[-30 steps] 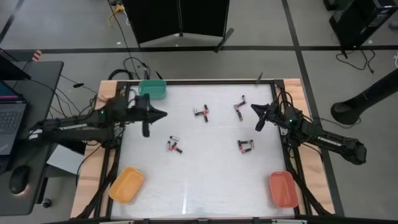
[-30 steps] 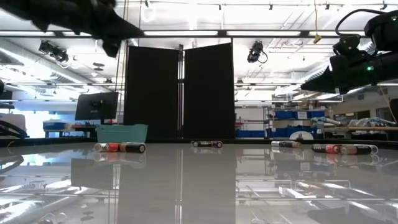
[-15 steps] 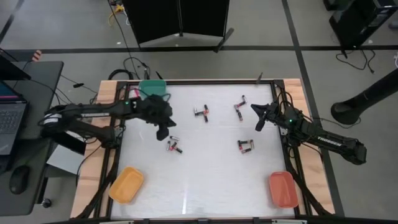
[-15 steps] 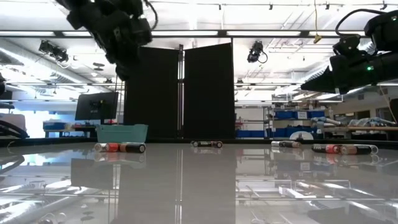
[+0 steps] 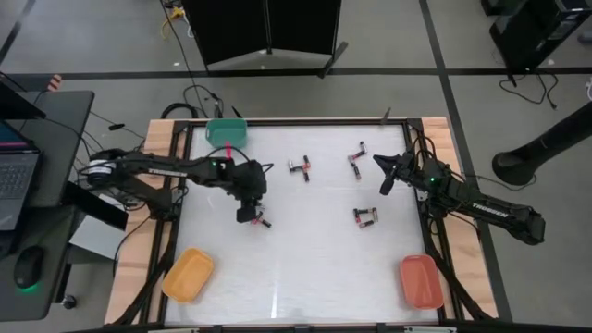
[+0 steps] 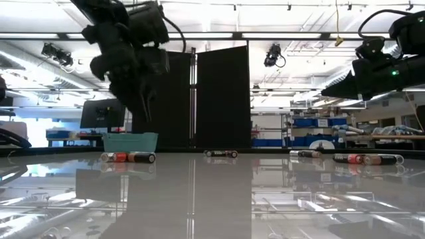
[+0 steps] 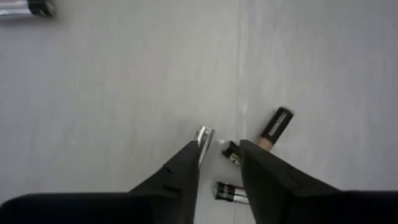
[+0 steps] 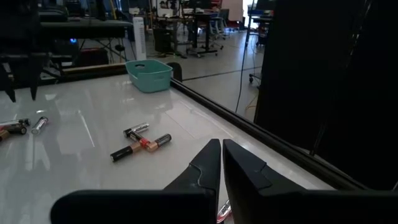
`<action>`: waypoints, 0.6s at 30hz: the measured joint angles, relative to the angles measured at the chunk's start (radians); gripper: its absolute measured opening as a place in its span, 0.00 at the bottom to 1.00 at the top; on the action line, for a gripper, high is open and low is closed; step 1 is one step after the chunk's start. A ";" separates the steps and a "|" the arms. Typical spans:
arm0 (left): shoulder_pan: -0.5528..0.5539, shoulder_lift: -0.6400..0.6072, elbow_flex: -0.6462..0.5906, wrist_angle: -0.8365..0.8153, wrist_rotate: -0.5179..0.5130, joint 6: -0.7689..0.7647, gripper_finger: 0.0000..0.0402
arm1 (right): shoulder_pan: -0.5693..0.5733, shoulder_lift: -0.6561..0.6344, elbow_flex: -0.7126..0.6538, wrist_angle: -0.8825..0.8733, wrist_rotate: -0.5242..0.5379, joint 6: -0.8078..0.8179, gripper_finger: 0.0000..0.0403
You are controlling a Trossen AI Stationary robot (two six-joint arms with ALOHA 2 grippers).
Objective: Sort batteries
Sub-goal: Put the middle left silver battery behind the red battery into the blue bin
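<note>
Above the batteries [image 7: 231, 152], left gripper [image 7: 219, 155] fingers spread, per left wrist view only; right gripper [image 8: 222, 152] fingers pressed together.

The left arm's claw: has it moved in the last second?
Yes. The left gripper has swung away from the green tray, toward the batteries near mid-table.

The counter [image 5: 305, 259] is glossy white with a pale wood rim. The batteries [image 5: 364, 216] are black with red and silver sections. One tray [image 5: 227, 132] is teal, one [image 5: 188, 275] yellow-orange, one [image 5: 421, 281] red-orange. Both arms are black.
</note>
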 joint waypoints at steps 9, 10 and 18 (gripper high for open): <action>0.000 0.127 0.000 -0.023 -0.037 0.072 0.37 | 0.000 0.000 0.000 0.000 0.000 0.000 0.07; 0.000 0.137 0.000 -0.020 -0.039 0.072 0.37 | 0.000 0.000 0.000 0.000 0.000 0.000 0.07; 0.000 0.200 0.002 -0.009 -0.070 0.074 0.37 | 0.000 0.000 0.000 0.000 0.000 0.000 0.07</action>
